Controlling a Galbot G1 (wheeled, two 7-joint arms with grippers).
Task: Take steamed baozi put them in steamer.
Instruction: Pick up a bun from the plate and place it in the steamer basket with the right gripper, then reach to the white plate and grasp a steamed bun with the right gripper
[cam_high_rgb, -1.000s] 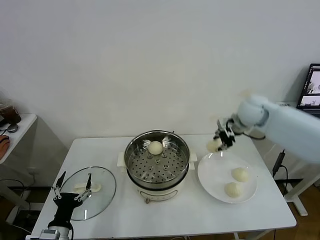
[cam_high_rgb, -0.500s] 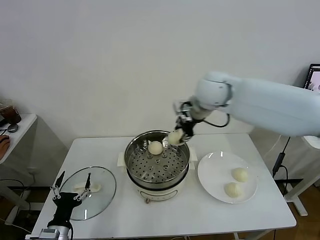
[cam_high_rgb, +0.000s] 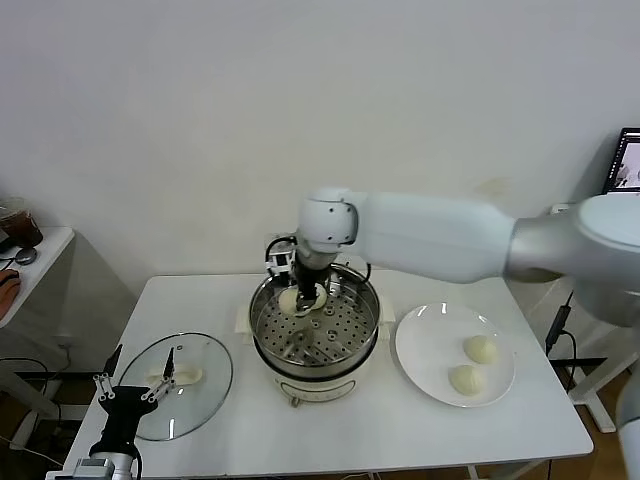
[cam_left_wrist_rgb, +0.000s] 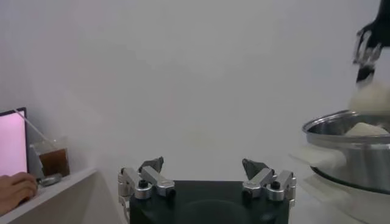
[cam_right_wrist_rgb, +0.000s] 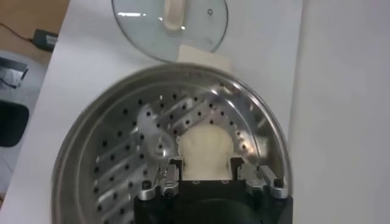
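My right gripper (cam_high_rgb: 303, 294) hangs over the steamer (cam_high_rgb: 318, 368), shut on a pale round baozi (cam_high_rgb: 290, 300). In the right wrist view the baozi (cam_right_wrist_rgb: 207, 148) sits between the fingers (cam_right_wrist_rgb: 172, 165) above the perforated tray (cam_right_wrist_rgb: 122, 176). The left wrist view shows this held baozi (cam_left_wrist_rgb: 373, 97) just above the steamer's rim (cam_left_wrist_rgb: 341, 122), with a second baozi (cam_left_wrist_rgb: 364, 129) lying inside. Two more baozi (cam_high_rgb: 481, 349) (cam_high_rgb: 465, 379) lie on the white plate (cam_high_rgb: 428, 340). My left gripper (cam_high_rgb: 135, 386) is parked open at the table's front left; its jaws (cam_left_wrist_rgb: 207, 171) stand wide apart and empty.
The glass lid (cam_high_rgb: 200, 372) with its oblong white handle lies flat left of the steamer, just beside my left gripper; it also shows in the right wrist view (cam_right_wrist_rgb: 152, 24). A side table with a drink (cam_left_wrist_rgb: 53, 161) stands at far left. A monitor (cam_high_rgb: 625, 172) is at far right.
My right arm has swung left from the plate to over the steamer, carrying a baozi, and now holds it low over the tray. The left arm stays parked.
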